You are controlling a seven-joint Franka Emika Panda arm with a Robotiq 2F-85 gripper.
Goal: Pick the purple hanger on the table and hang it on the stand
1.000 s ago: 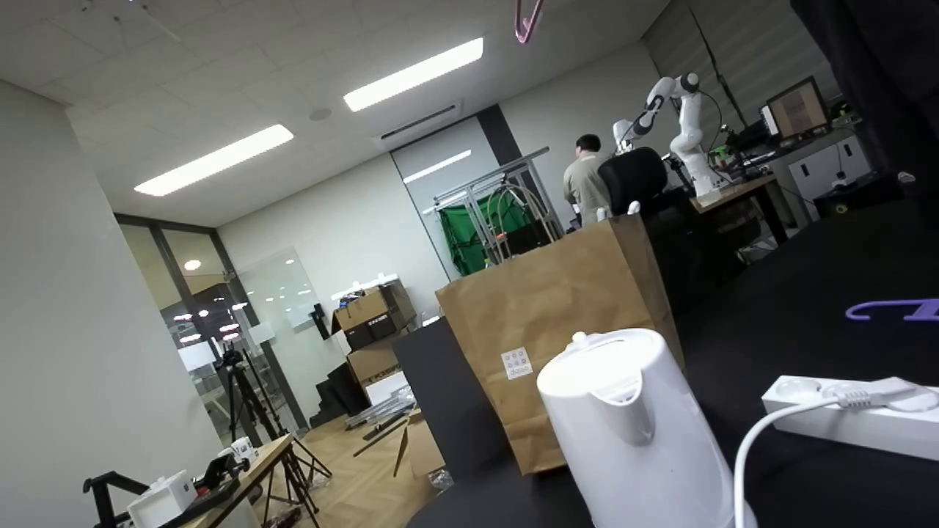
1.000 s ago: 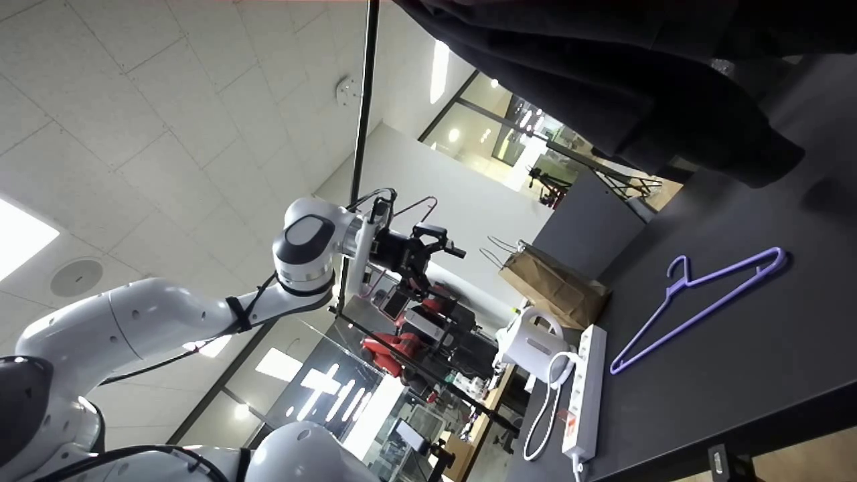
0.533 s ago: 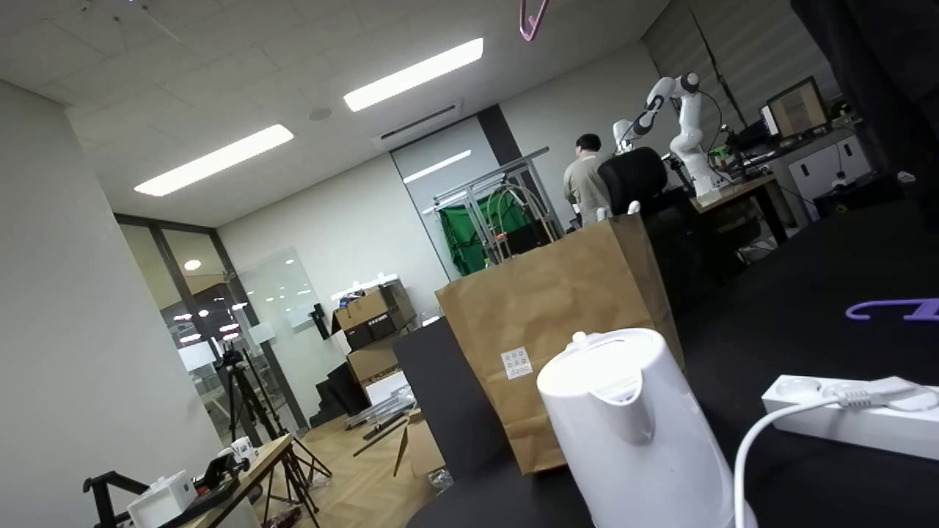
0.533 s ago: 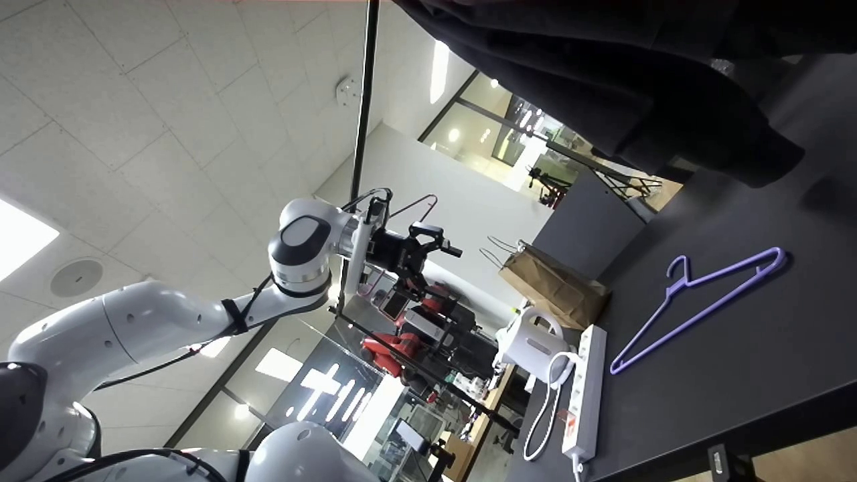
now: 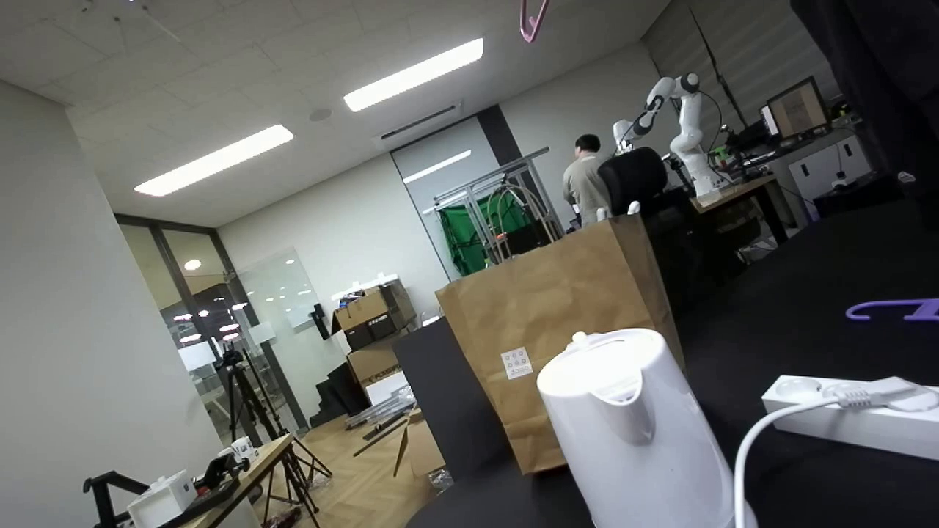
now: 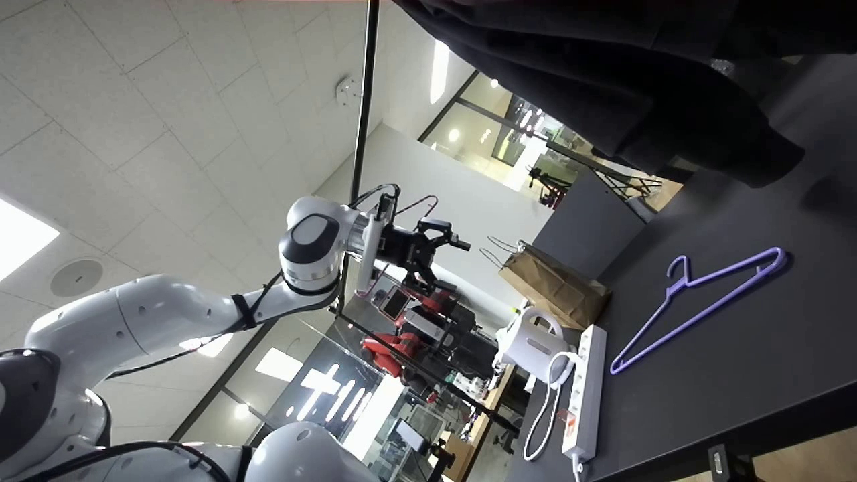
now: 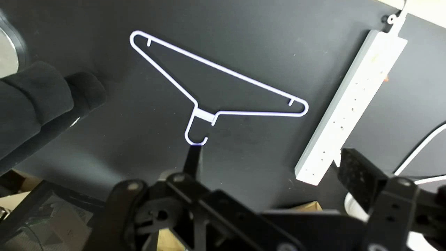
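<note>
- See the black worktop (image 6: 750, 355) slanting across an exterior view.
- See 1 white arm (image 6: 167, 314) raised above it.
- See 1 brown paper bag (image 5: 565, 293) just beside 1 white kettle (image 5: 638, 440).
- Find the purple hanger (image 7: 204, 114) lying flat on the worktop, near 1 power strip (image 7: 348, 106).
- Find 2 fingers (image 7: 360, 177) spread wide, well apart from the hanger.
</note>
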